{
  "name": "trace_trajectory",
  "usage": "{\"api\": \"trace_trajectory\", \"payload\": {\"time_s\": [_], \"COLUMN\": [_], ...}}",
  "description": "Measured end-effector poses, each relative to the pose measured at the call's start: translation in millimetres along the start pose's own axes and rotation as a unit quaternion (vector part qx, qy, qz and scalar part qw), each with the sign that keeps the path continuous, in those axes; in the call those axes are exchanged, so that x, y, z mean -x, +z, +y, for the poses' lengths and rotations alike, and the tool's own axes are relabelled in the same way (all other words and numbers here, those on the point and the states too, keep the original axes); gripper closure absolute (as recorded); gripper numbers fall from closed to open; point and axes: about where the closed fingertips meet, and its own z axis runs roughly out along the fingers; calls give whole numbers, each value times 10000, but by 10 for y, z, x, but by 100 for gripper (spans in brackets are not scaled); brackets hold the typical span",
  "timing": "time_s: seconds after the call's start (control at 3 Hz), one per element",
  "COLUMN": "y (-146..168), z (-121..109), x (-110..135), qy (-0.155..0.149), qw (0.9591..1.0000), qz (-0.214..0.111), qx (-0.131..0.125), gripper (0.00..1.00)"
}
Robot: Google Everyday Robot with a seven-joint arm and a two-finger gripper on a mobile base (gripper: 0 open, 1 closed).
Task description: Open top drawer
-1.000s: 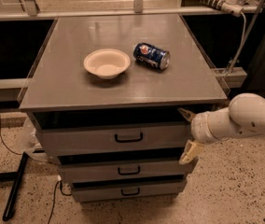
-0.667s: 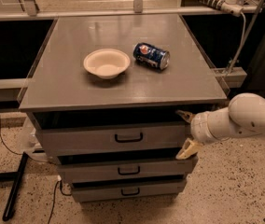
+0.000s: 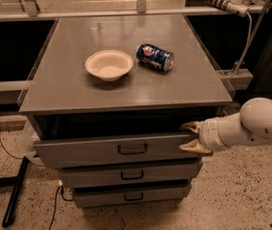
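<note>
Top drawer sits directly under the table top, front standing proud of the frame with a dark gap above it. The inside is in shadow, so contents can't be made out. Black bar handle at the centre of the front is untouched.

Tool is at the right end of the top drawer front, coming in from the right on the white arm, which is cut off by the frame edge. Tool is closing: fingers are still spread, one at the drawer's top edge and one lower against the front. Can't tell if either actually touches the drawer. The drawer's right corner is hidden behind the tool.

Middle drawer and bottom drawer show only their fronts and small handles, and the bottom one is partly shadowed.

On the table, a white bowl is near a blue can lying on its side, not touching. The can label is unreadable.

A black bar on the floor at left is cut off at the edge.
</note>
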Motion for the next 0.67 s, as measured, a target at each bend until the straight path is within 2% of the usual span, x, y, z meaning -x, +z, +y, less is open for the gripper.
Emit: {"api": "trace_trajectory", "payload": {"time_s": [0.33,0.67], "y": [-68,-98], "z": [-31,-45], "x": [46,65], "qy": [0,0], "qw": [10000,10000], "qz": [0,0], "qx": [0,0], "gripper": [88,100]}}
